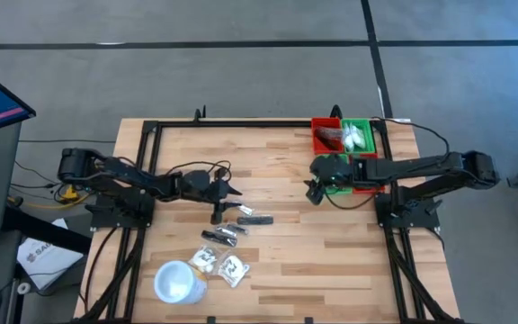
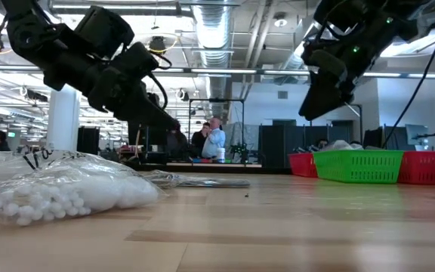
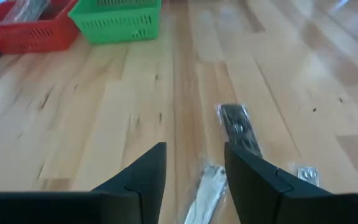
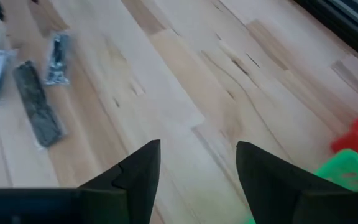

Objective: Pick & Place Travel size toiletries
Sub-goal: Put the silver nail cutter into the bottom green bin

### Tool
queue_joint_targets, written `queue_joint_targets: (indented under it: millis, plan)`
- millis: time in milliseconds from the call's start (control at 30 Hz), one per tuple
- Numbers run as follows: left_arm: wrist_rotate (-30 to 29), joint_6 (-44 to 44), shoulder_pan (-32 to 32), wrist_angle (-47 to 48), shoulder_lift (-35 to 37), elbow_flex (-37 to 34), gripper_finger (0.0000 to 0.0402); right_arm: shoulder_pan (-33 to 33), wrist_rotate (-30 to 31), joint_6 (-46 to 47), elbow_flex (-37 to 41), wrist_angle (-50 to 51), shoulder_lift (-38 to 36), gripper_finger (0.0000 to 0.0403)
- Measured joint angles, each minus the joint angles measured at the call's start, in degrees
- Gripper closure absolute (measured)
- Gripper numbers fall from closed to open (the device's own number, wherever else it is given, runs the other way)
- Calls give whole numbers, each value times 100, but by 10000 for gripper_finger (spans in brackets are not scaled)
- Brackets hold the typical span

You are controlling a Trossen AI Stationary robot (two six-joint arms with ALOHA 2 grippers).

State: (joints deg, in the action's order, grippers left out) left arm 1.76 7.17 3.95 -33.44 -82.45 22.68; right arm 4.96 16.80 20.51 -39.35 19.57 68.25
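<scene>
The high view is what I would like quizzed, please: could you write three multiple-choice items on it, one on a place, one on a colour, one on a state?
1. Where does the white cup stand?
A. In the green basket
B. Near the table's front edge on the left arm's side
C. Under the right gripper

2. What colour is the basket holding white sachets?
A. Green
B. Blue
C. Yellow

3. How are the right gripper's fingers?
A. Shut on a dark tube
B. Shut on a sachet
C. Open with nothing between them

Answers: B, the cup sits by the front edge, below the left gripper and the loose toiletries. A, the green basket holds the white sachets, beside the red basket. C, the right wrist view shows bare wood between the spread fingers.
</scene>
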Motion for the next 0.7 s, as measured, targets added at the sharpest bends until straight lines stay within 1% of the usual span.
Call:
queue_joint_targets:
  millis: [267, 433, 600, 700]
  plan:
    - [-24, -7, 0, 51, -598, -2, 247, -128, 0, -58, 0, -261, 0, 207]
    - [-23, -16, 23, 33, -789, -2, 247, -126, 2, -101, 0, -253, 0, 208]
    - [189, -14, 200, 49, -857, -2, 247, -126, 2, -103, 0, -253, 0, 213]
    - [449, -14, 330, 50, -857, -2, 247, -126, 2, -103, 0, -253, 0, 215]
